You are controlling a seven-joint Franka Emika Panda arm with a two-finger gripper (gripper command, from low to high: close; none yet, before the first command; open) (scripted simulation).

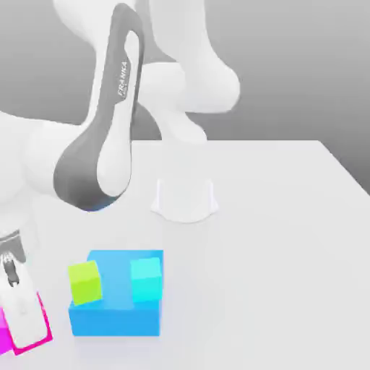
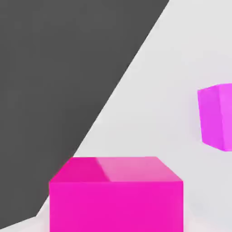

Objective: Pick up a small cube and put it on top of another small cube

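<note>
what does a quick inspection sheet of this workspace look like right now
surface: white table, flat and bare toward the exterior view's right
job's things: magenta cube at the table's near corner on the exterior view's left, between the end effector's fingers; lime-green cube on the blue block
clutter: big flat blue block also carrying a cyan cube; a second magenta cube in the hand view
end effector: shut on the magenta cube
cables: nothing seen
surroundings: plain grey backdrop, dark floor beyond the table edge

Even, bright, diffuse light; table (image 1: 289, 217) near-white, washed out; faint soft shadow beside blue block (image 1: 115, 318); edges slightly soft; no glare, no edge distortion.
</note>
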